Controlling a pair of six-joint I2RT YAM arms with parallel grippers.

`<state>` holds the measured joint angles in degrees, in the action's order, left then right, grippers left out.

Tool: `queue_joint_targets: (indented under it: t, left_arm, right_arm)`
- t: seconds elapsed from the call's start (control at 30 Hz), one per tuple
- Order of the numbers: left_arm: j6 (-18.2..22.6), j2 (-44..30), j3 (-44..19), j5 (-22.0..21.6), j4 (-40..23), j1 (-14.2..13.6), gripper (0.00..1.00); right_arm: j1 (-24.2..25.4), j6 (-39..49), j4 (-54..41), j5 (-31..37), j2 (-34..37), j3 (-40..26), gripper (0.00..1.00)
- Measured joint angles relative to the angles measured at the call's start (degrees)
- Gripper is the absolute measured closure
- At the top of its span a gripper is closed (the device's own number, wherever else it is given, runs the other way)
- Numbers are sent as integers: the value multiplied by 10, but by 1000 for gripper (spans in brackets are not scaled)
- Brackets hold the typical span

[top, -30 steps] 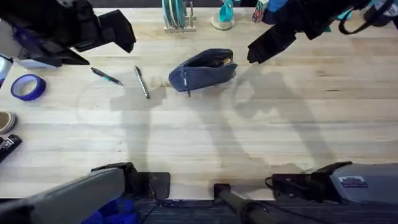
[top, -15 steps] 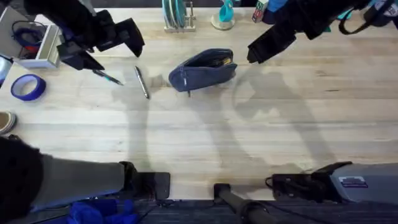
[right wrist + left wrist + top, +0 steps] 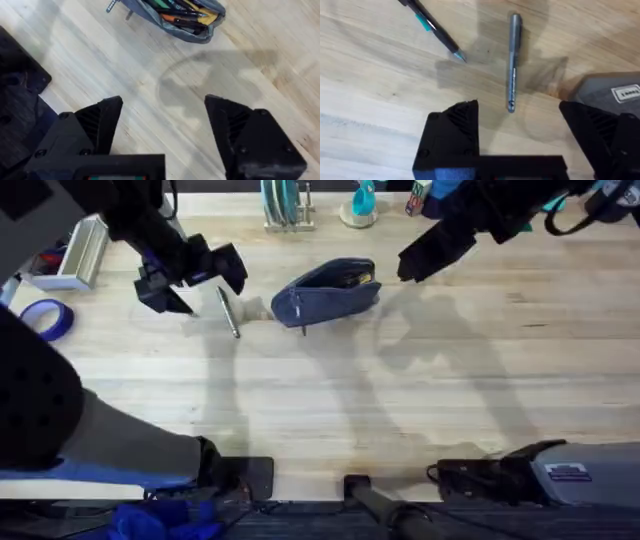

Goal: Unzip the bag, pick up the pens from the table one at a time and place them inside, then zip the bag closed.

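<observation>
Nearer the arm bases than the bag (image 3: 328, 291), broad bare table (image 3: 380, 400), open for passage. Just left of the bag, a silvery pen (image 3: 229, 312) lay flat; a second pen (image 3: 432, 29) beyond it, apart. Above those hung the left gripper (image 3: 190, 278), fingers spread. Behind the bag stood a rack (image 3: 285, 208). Right of the bag hovered the right gripper (image 3: 425, 252), spread wide.

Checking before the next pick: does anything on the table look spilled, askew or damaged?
Nothing stands out. The bag lies unzipped with pens already inside, two pens lie loose on the table, and the open left gripper hovers over the silvery one.
</observation>
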<state>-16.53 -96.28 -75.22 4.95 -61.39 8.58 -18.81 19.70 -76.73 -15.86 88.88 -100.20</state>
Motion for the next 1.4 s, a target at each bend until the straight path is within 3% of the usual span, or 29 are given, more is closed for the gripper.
queue_joint_targets:
  t: [0.57, 1.2, 1.33, 1.4]
  left_arm:
    - [0, -10, 75, 0, 103, 0, 21]
    - [0, -56, 83, -5, 113, 0, 32]
    - [-2, -57, 82, -9, 112, 0, 103]
    - [-2, -58, 82, -18, 110, 0, 215]
  right_arm:
    - [0, 0, 0, 0, 0, 0, 5]
    - [0, 0, 0, 0, 0, 0, 5]
    - [0, 0, 0, 0, 0, 0, 5]
    - [0, 0, 0, 0, 0, 0, 5]
